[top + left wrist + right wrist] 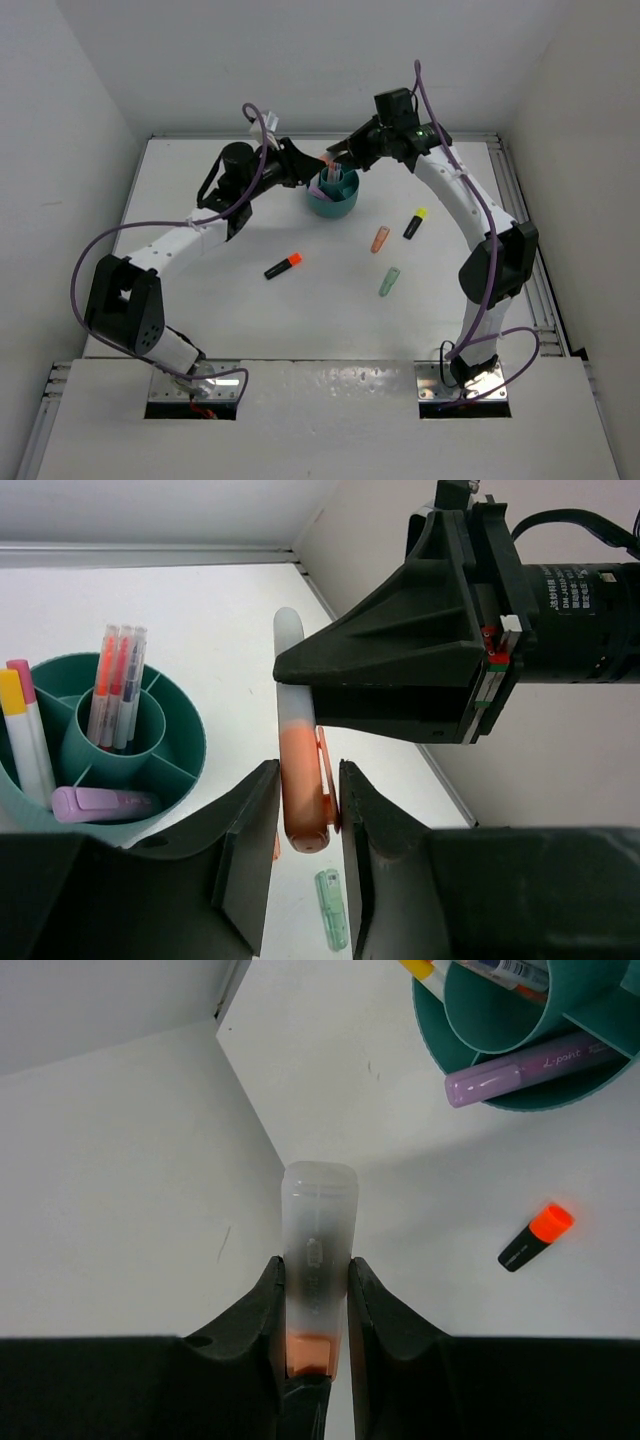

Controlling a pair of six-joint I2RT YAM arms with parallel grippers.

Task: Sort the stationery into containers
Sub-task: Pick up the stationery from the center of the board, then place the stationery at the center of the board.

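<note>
The cloudy pen [319, 1210] with the orange cap is hanging in the air just beside the teal cup [332, 207]. The right gripper [316, 1262] is pinching it across the barrel, about midway along the cloudy body. To my eye it is a light, stiff plastic stick with a smooth, round, rather slippery skin. A hold across the middle of the barrel, clear of the side clip, is probably serving best, while a hold on the cap alone is risking the cap pulling off. The left gripper [308, 768] is bracketing the orange end with its jaws close on both sides, though I cannot tell whether they are pressing on it. Inside the cup, thin pens [115, 675] are standing in the centre tube and a lilac highlighter [105, 803] is lying across a ring compartment. Out on the table [200, 300], four stubby markers are lying well apart: a black-orange marker [283, 265], an orange marker [380, 238], a green marker [389, 281] and a black-yellow marker [415, 223].
</note>
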